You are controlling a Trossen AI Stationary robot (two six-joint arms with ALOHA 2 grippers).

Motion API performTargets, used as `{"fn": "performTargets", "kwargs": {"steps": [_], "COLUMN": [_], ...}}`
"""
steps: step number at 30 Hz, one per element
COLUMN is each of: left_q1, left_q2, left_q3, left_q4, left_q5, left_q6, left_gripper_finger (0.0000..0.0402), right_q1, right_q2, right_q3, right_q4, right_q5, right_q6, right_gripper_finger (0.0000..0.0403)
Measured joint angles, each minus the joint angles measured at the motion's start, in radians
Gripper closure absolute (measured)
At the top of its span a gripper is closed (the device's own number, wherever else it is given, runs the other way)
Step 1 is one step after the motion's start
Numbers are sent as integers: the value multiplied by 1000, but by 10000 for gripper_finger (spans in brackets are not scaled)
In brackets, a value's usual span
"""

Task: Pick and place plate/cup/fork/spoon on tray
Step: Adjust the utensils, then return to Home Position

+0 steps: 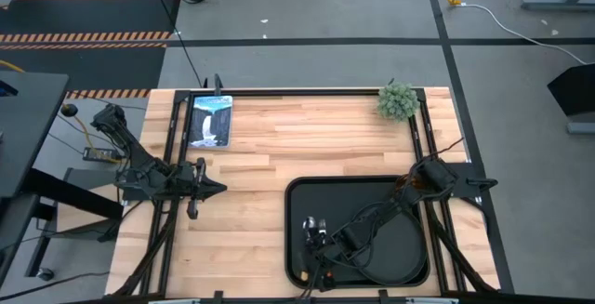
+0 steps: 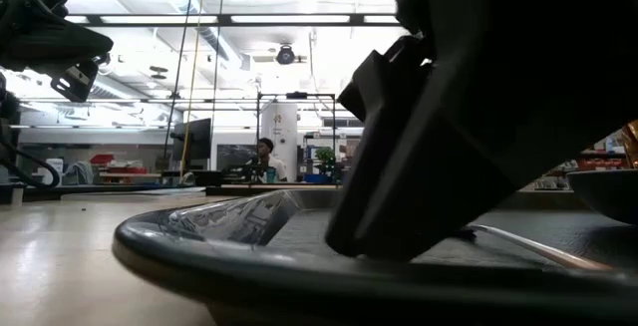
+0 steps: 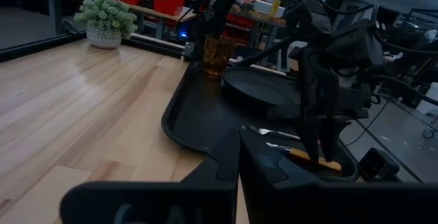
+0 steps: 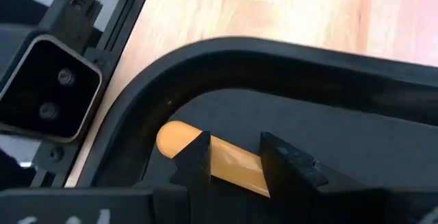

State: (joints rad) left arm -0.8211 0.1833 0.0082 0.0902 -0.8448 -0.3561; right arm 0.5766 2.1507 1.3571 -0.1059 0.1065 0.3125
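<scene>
Right pincer (image 4: 233, 157) low in tray (image 4: 287, 66) corner, fingers over spoon (image 4: 205, 157) handle, narrowly parted; grip uncertain. Risk: rising dislodges the spoon against the rim.

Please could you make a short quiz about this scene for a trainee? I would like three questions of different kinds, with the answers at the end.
1. True or false: the cup stands on the bare wood, outside the tray.
2. Which thing lies directly under the right gripper? A. the cup B. the spoon C. the plate
3. Fill in: the arm that waits off the tray, at the side of the table, is the ___ arm.
Key:
1. False: the cup stands in the tray, beside the plate.
2. B: the spoon, known by its yellow-orange handle.
3. left: see the left gripper.
</scene>
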Motion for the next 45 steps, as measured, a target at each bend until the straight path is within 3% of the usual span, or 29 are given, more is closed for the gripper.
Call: {"fn": "performTargets", "kwargs": {"steps": [13, 30, 40, 45], "left_q1": [0, 0, 0, 0], "left_q2": [0, 0, 0, 0], "left_q3": [0, 0, 0, 0], "left_q4": [1, -2, -4, -4], "left_q5": [-6, -43, -43, -43], "left_q6": [-33, -44, -45, -45], "left_gripper_finger": [390, 390, 390, 390], "right_q1": [-10, -6, -9, -8], "right_q2": [-46, -101, -252, -340], "right_q3": [-6, -5, -6, -75], "right_q4": [-73, -160, -417, -440], "right_q5": [-6, 8, 276, 339], "right_q6": [-142, -125, -34, -2], "right_gripper_finger": [268, 268, 268, 268]}}
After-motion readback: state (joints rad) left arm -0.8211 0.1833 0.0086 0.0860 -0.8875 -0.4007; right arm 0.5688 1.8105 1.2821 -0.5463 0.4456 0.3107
